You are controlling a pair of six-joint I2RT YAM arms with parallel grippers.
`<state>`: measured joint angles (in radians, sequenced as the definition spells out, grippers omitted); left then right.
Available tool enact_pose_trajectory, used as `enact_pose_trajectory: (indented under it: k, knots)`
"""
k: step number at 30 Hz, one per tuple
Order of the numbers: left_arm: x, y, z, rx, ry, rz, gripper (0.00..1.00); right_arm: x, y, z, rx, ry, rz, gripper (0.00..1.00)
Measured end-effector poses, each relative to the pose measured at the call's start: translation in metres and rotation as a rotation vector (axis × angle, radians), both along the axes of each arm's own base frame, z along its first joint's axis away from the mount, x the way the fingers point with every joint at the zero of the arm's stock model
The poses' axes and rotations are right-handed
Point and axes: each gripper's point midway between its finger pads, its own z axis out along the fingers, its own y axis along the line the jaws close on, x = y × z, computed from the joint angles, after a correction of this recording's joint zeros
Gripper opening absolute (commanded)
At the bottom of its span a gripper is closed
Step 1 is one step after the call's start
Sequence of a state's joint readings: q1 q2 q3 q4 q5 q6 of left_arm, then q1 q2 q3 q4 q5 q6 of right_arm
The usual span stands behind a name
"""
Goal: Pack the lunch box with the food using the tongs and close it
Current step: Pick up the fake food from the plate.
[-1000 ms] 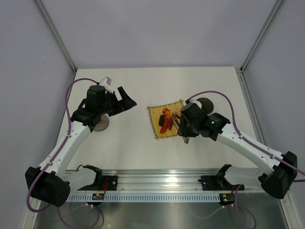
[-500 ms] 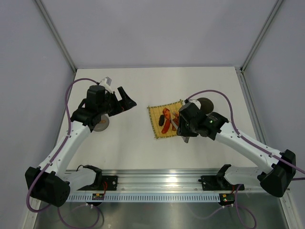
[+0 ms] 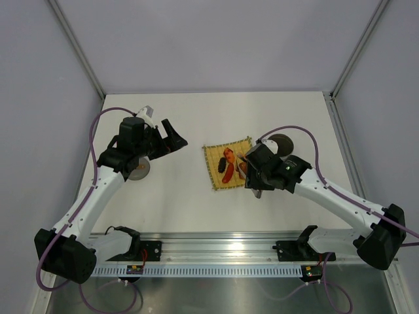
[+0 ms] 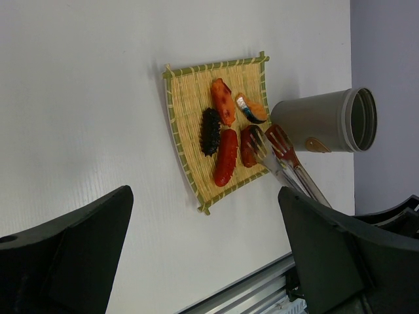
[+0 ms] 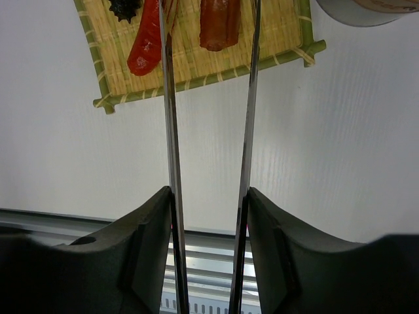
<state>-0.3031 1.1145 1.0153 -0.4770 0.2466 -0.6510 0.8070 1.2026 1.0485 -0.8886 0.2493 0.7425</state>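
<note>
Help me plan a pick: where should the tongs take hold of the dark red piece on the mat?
Probably across its middle, squeezing the long sides, coming from the mat's near edge: the dark red piece lies lengthwise between the tongs' arms.

A yellow woven mat point(image 4: 186, 111) lies on the white table point(image 4: 78, 98).

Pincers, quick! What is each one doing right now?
Left pincer: open, holding nothing.
Right pincer: closed on the tongs.
</note>
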Motion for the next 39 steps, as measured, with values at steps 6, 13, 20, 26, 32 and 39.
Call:
enact_pose_trajectory:
  k: [6,13,20,26,32,39]
  knots:
    - [0.0,0.0,0.0,0.0,-0.001,0.0,0.97,-0.001,0.0,-0.015,-0.04,0.044,0.006,0.52]
    - [-0.001,0.001,0.005,-0.001,-0.015,0.005,0.97,-0.003,0.003,-0.032,-0.1,0.082,0.028,0.49]
    - [-0.002,0.002,0.006,-0.001,-0.022,0.008,0.97,-0.007,0.014,-0.037,-0.178,0.083,0.08,0.39]
    - [-0.002,0.002,0.006,-0.001,-0.021,0.01,0.97,-0.005,0.013,-0.032,-0.186,0.067,0.078,0.27]
    - [-0.002,0.002,0.006,-0.001,-0.022,0.01,0.97,-0.002,0.012,-0.015,-0.157,0.021,0.071,0.26]
    - [-0.002,0.002,0.006,-0.001,-0.022,0.01,0.97,0.008,0.011,0.023,-0.111,-0.086,0.05,0.26]
